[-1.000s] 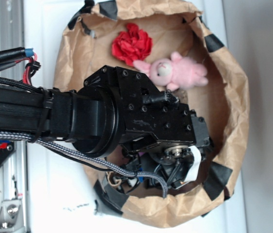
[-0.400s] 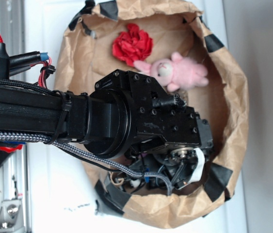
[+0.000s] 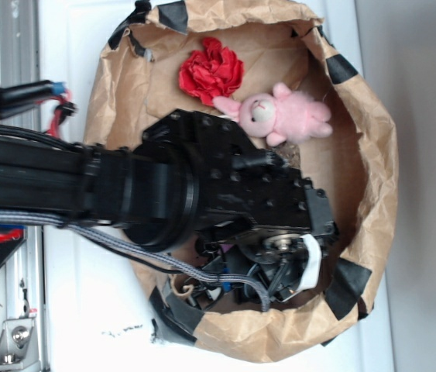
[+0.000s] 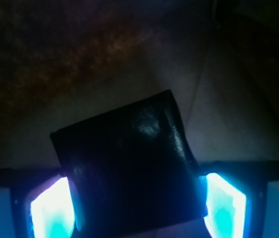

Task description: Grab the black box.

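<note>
The black box point(image 4: 129, 163), glossy and slightly wrinkled, fills the middle of the wrist view above a dim brown paper floor. My gripper point(image 4: 137, 201) is shut on it: the left finger point(image 4: 52, 210) and the right finger point(image 4: 226, 203), both glowing blue-white, press against its two sides. In the exterior view the arm's black wrist block point(image 3: 233, 186) reaches into the brown paper nest point(image 3: 376, 155). It covers the box there. A white flat cable point(image 3: 310, 263) shows at the gripper's wrist.
A pink plush bunny point(image 3: 283, 115) and a red crumpled flower-like piece point(image 3: 211, 70) lie at the far side of the nest, just beyond the wrist. Black tape patches point(image 3: 341, 70) dot the paper rim. Small odds and ends point(image 3: 183, 288) and cables sit under the arm.
The wrist shifted slightly right and then back left over the same spot in the nest. The cables at the left edge moved with it. The bunny and red piece stayed put.
</note>
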Controlling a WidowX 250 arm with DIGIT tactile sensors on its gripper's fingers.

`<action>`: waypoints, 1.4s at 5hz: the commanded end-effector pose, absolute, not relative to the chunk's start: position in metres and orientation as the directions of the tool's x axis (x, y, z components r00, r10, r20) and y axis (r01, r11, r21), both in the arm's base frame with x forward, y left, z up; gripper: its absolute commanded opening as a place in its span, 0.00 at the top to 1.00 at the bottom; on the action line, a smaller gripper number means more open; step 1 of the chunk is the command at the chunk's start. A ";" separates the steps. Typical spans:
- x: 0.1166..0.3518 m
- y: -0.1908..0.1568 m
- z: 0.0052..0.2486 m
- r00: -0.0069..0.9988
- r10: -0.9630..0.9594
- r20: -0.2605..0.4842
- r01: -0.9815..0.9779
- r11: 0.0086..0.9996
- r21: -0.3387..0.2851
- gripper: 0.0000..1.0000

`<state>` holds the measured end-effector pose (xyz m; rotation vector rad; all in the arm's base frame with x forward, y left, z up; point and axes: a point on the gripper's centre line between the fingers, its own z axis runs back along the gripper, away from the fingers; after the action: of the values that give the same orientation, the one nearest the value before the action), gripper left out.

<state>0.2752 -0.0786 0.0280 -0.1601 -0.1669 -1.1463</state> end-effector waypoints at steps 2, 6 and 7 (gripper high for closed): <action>0.287 -0.016 0.135 0.651 -0.698 0.299 0.724 0.689 0.030 1.00; 0.264 -0.013 0.165 0.911 -0.346 0.223 0.351 0.936 0.019 1.00; 0.264 -0.012 0.161 0.938 -0.287 0.193 0.281 0.958 0.056 1.00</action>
<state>0.2663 -0.0049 0.1498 0.0179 -0.1607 -0.2899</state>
